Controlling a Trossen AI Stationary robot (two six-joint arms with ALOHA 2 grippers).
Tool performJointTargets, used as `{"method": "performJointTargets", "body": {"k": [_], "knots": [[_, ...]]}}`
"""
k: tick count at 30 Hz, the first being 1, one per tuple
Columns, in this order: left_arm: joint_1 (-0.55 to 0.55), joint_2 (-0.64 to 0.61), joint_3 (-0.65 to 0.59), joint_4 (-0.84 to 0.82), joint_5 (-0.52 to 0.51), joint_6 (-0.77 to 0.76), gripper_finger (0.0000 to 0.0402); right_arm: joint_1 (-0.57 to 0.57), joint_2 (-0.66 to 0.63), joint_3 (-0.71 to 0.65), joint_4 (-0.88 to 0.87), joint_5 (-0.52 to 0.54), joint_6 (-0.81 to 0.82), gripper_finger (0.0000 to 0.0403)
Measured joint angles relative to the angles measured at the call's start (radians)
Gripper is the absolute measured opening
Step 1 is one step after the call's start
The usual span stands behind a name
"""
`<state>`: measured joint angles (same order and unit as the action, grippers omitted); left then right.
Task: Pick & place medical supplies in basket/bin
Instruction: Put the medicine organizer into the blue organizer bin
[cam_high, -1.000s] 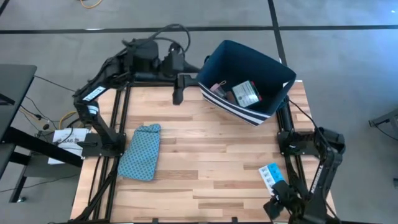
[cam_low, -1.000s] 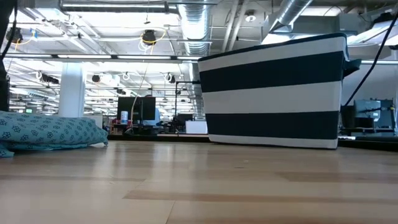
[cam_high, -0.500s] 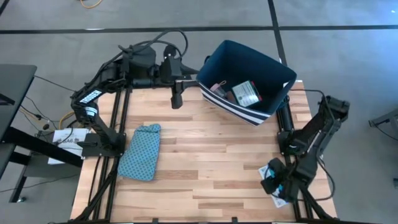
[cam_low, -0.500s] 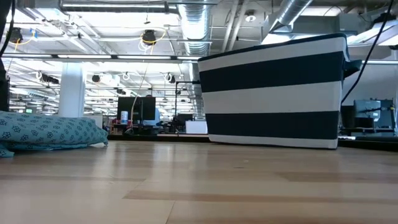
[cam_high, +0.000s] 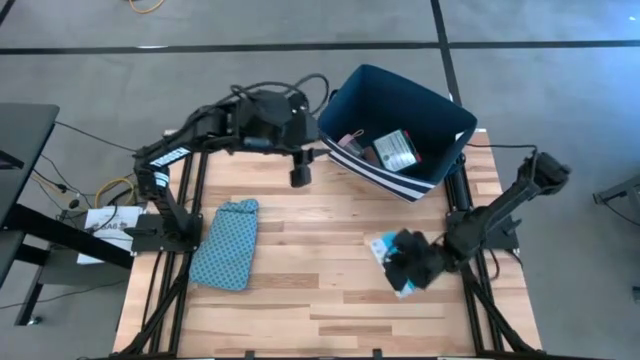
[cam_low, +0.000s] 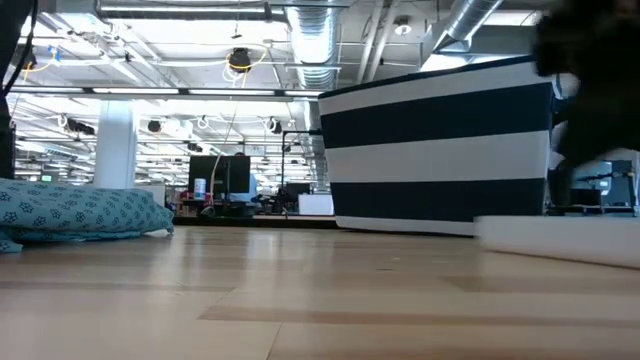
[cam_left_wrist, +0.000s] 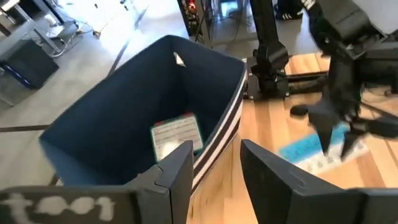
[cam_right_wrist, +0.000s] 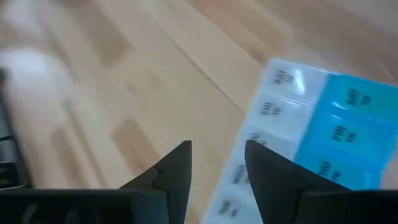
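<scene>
Right claw (cam_high: 405, 268) holds the pill organizer (cam_right_wrist: 311, 140), left claw (cam_high: 300, 176) parted, empty

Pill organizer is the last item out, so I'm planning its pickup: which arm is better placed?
Right. Its claw already holds the pill organizer. The left claw hangs by the bin, farther off.

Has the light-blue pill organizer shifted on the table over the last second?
Yes. In the high view the pill organizer has slid from the table's right edge inward, toward the teal pouch, with the right hand over it.
</scene>
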<state>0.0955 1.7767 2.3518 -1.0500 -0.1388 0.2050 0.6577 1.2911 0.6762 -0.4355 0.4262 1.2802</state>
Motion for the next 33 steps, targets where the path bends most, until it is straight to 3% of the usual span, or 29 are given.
{"method": "performJointTargets", "body": {"k": [4,8,17,20,24,28,33], "knots": [[-0.024,0.043,-0.001,-0.063,0.021,-0.010,0.0125,-0.085,-0.062,0.003,0.119,-0.054,-0.192,0.0143],[-0.075,0.101,-0.001,-0.170,0.032,-0.009,0.0117,-0.090,-0.140,0.003,0.061,-0.065,-0.231,0.0142],[-0.202,0.173,-0.002,-0.273,-0.254,-0.027,0.0043,0.067,-0.298,0.001,-0.348,-0.055,0.060,0.0159],[-0.228,0.147,-0.001,-0.368,-0.327,-0.131,0.0010,0.147,-0.329,0.001,-0.372,-0.009,0.127,0.0168],[-0.288,0.110,-0.015,-0.444,-0.450,-0.281,0.0006,0.232,-0.349,0.000,-0.381,0.047,0.143,0.0182],[-0.371,0.100,-0.160,-0.414,-0.557,-0.379,0.0001,0.281,-0.366,-0.055,-0.393,0.049,0.214,0.0196],[-0.442,0.055,-0.493,-0.183,-0.688,-0.440,0.0001,0.339,-0.410,-0.175,-0.358,0.047,0.347,0.0203]]}}
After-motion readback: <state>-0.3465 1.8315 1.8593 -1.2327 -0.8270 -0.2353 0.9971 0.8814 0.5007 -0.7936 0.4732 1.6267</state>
